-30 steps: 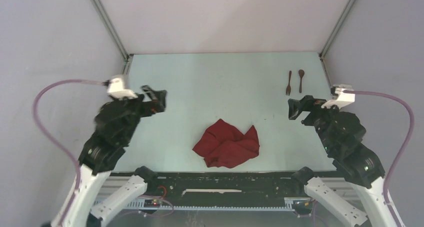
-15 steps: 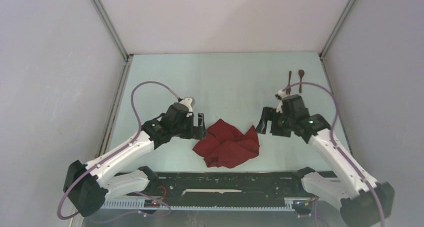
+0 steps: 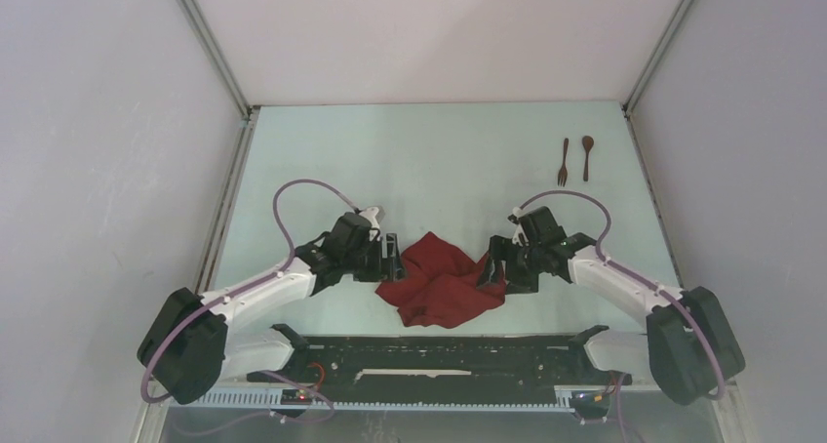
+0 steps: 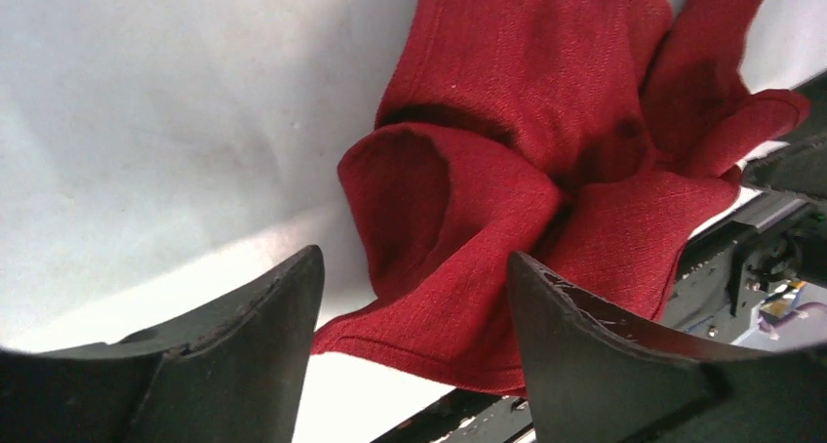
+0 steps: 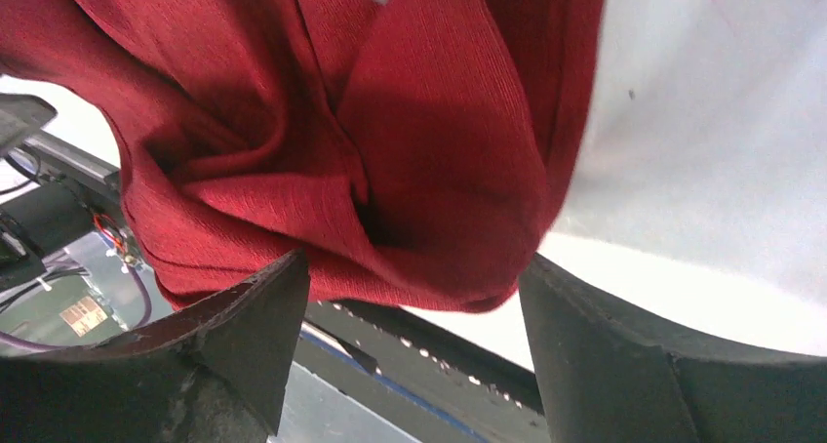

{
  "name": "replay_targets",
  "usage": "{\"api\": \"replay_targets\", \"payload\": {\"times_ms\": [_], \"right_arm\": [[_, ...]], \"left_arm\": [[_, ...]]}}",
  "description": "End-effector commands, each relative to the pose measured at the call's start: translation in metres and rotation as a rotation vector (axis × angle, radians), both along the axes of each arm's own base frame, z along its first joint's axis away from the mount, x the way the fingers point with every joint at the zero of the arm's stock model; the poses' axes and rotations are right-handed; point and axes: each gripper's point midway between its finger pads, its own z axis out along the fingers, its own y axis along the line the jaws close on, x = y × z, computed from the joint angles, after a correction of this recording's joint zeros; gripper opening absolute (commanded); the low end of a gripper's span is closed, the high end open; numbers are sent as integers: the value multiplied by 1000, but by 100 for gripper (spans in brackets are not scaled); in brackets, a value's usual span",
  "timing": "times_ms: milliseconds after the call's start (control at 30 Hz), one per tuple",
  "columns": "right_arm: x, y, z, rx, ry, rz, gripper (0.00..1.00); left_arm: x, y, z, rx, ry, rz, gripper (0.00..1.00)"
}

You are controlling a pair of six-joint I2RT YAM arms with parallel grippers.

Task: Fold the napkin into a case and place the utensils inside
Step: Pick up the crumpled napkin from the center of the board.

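The left gripper [image 3: 393,256] sat low over the table with its two black fingers [image 4: 244,345] standing well apart, and it had hold of nothing. In the left wrist view a rolled fold at the left edge of the crumpled dark red, soft fabric napkin [image 3: 444,282] lay in the gap between them, close to one finger's inner face and clear of the other, with no cloth pinched. The right gripper [image 3: 492,265] stood likewise wide at the napkin's opposite, right edge, its jaws spread on either side of a bulging fold. The right wrist view showed the cloth filling most of the gap without being squeezed, and whether it touched either pad I could not tell. The napkin was a rumpled heap of overlapping flaps, not yet a case. It lay on the pale blue-green flat table [image 3: 439,160], close to the near edge and roughly midway between the two arms, just beyond the black rail [image 3: 439,350] at their bases. The small dark brown wooden fork [image 3: 564,162] and the matching dark brown wooden spoon [image 3: 587,157] lay side by side without touching at the far right of the table. The fork's tines pointed toward the arms and the spoon's bowl toward the back wall, both well apart from the napkin and from either gripper
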Motion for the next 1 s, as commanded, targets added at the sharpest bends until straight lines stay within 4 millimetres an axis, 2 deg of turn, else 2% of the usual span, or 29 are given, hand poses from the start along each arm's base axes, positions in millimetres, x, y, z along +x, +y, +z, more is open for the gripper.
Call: {"api": "replay_targets", "payload": {"times_ms": [0, 100, 167, 267, 300, 367, 467, 533, 633, 767, 800, 867, 967], "right_arm": [[34, 25, 7, 95, -126, 39, 82], [47, 49, 11, 147, -114, 72, 60], [65, 76, 26, 176, -130, 93, 49], [90, 94, 33, 156, -121, 40, 49], [99, 93, 32, 138, -108, 8, 51], [110, 80, 26, 67, -92, -57, 56], [112, 43, 15, -84, -109, -106, 69], [107, 24, 13, -136, -126, -100, 73], [103, -1, 12, -124, -116, -180, 75], [102, -58, -7, -219, -28, -474, 75], [103, -64, -10, -237, -37, -508, 75], [111, -62, -10, -270, -74, -483, 73], [114, -63, -17, -435, -60, -418, 69]], "left_arm": [[7, -18, 8, -102, -24, -16, 71], [2, -15, 8, -114, -21, 5, 53], [1, -9, 11, -127, -29, 45, 40], [9, 17, 12, -83, -75, 173, 27], [14, 30, 13, -66, -92, 233, 17], [23, 55, 14, -61, -105, 340, 3], [32, 79, 20, -98, -117, 441, 0], [33, 83, 24, -115, -127, 452, 0], [26, 81, 22, -122, -103, 444, 0], [18, 89, 18, -100, -88, 477, 0], [17, 89, 18, -108, -93, 479, 0], [14, 88, 17, -122, -86, 480, 0], [10, 85, 16, -142, -75, 468, 0]]}}
